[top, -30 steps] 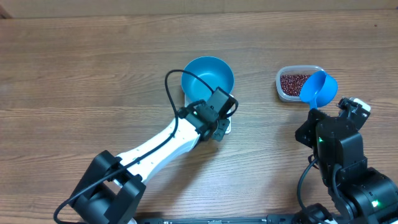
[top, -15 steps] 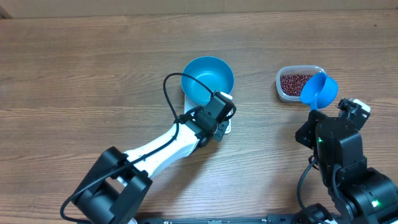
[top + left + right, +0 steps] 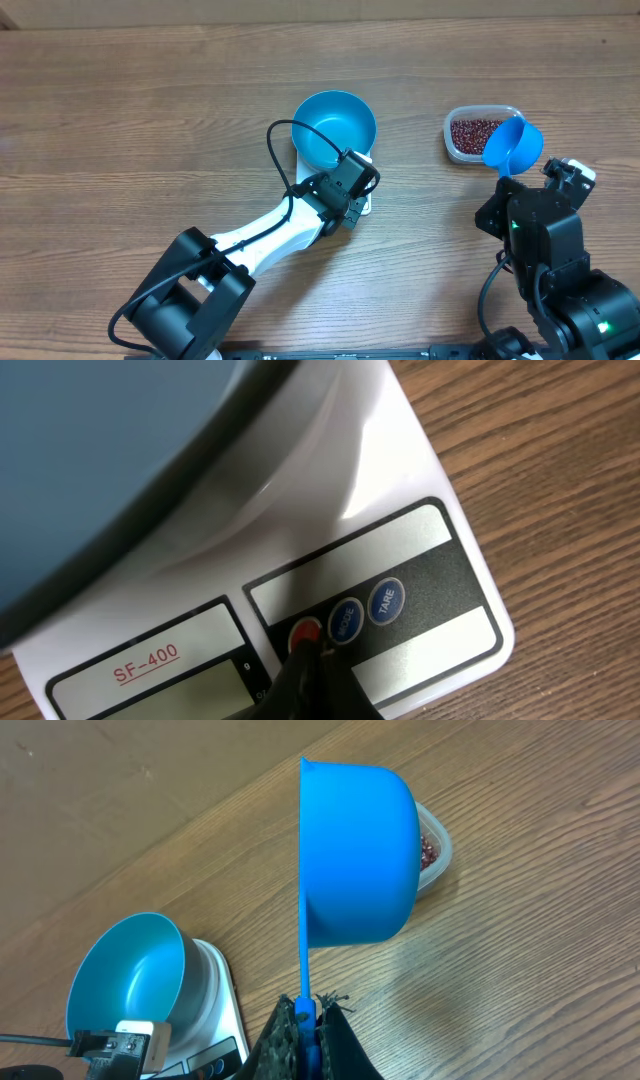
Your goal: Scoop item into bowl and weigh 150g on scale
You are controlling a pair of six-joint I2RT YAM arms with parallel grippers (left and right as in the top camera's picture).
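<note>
The round blue bowl (image 3: 335,128) sits empty on the white scale (image 3: 400,490), of which it covers only the back part from overhead. My left gripper (image 3: 312,655) is shut, and its tip touches the red button (image 3: 305,630) on the scale's front panel. My right gripper (image 3: 302,1015) is shut on the handle of the blue scoop (image 3: 360,850), which it holds on its side above the table. No beans show in the scoop. The red-brown beans (image 3: 472,130) lie in the clear tub (image 3: 452,145), just left of the scoop (image 3: 512,145).
Two blue buttons (image 3: 386,601) sit right of the red one. A label reading SF-400 and the display are on the panel's left. The left arm (image 3: 270,225) stretches diagonally across the middle of the wooden table. The right arm's body (image 3: 545,235) stands at the front right.
My left gripper has edged slightly toward the scale's front panel, and the arm's lower part has swung right. The right arm and scoop have not moved.
</note>
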